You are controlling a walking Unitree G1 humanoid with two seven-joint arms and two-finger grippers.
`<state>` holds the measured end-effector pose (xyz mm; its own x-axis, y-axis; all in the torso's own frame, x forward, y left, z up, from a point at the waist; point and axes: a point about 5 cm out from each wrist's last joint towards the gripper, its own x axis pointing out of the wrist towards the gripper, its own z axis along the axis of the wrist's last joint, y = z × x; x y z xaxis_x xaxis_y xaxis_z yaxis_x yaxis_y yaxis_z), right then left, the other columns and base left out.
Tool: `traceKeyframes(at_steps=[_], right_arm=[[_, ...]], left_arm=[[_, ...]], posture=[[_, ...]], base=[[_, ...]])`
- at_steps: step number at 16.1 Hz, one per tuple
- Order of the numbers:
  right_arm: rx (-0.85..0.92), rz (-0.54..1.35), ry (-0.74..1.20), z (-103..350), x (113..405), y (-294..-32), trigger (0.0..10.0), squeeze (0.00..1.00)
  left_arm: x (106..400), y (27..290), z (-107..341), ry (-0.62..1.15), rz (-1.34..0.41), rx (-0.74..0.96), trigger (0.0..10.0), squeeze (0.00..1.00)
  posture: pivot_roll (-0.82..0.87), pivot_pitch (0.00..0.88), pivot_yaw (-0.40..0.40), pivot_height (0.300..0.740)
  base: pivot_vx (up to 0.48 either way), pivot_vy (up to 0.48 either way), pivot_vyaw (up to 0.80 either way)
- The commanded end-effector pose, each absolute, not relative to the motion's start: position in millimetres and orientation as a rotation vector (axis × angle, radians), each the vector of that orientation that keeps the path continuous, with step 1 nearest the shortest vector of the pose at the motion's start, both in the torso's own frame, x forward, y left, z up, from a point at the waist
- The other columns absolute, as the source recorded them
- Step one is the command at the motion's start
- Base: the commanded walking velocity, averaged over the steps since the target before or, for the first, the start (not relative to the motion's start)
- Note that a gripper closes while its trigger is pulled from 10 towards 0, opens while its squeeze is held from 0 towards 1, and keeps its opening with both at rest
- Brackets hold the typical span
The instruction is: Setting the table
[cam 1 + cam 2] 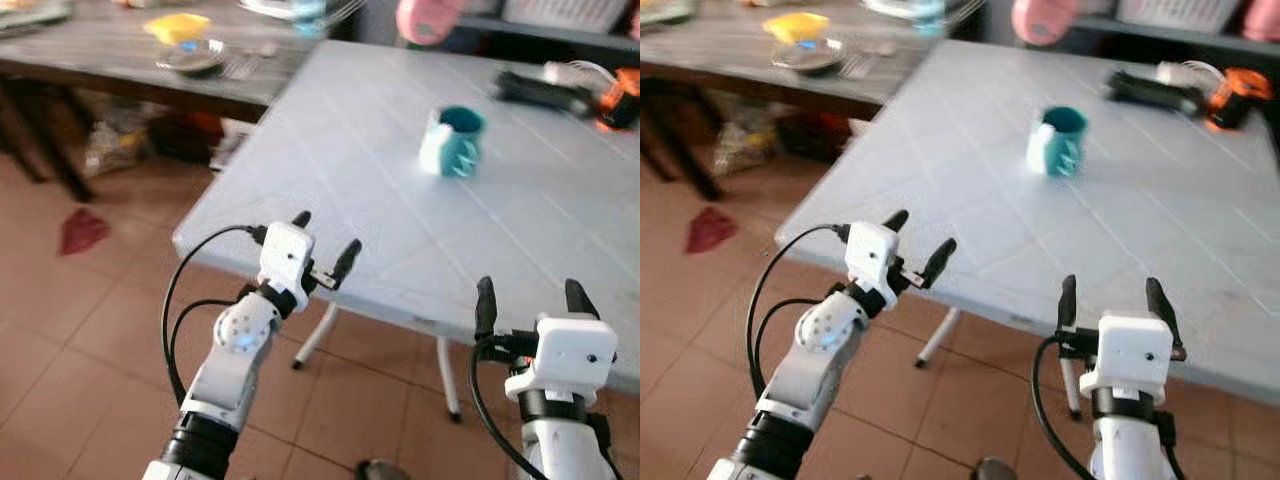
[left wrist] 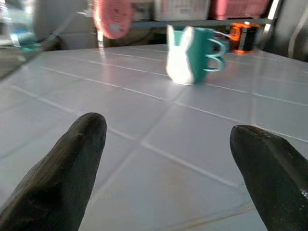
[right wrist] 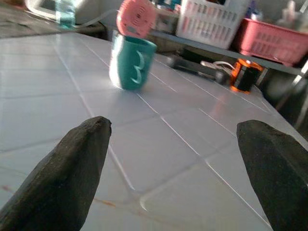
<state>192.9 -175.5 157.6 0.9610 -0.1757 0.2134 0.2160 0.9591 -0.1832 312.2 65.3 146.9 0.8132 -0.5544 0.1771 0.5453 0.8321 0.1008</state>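
Pale tiled table (image 1: 560,215) with one teal mug (image 1: 453,141) on it.

The mug (white rabbit shape on its side) stands upright toward the table's far half, well apart from both grippers. The left gripper (image 1: 324,243) and right gripper (image 1: 530,296) hover at the near edge, fingers spread, holding nothing.

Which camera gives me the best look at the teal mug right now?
The left wrist view: the teal mug is closest there, with its white bunny-shaped front and curly handle plain. The right wrist view shows it smaller, tilted in the picture, handle toward the camera. Both eye views show it from above, blurred, standing alone mid-table.
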Motion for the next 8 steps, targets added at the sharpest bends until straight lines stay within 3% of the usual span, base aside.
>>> traceKeyframes(at_steps=[1, 4, 8], right_arm=[[-0.216, -0.197, -0.199, 159.3, 191.1, -175.5, 10.0, 0.00], [-0.215, -0.197, -0.199, 159.1, 191.4, -174.8, 10.0, 0.00], [-0.217, -0.197, -0.200, 158.7, 192.3, -174.3, 10.0, 0.00]], left_arm=[[310.5, 65.2, 147.0, -0.203, -0.590, 0.053, 10.0, 0.00], [310.3, 64.8, 146.8, -0.203, -0.596, 0.059, 10.0, 0.00], [310.8, 63.5, 147.0, -0.204, -0.599, 0.059, 10.0, 0.00]], posture=[[-0.04, 0.170, 0.020, 0.714], [-0.04, 0.172, 0.023, 0.714], [-0.04, 0.168, 0.026, 0.714]], base=[[0.000, 0.000, -0.80], [0.191, 0.000, 0.00], [0.343, 0.000, 0.00]])
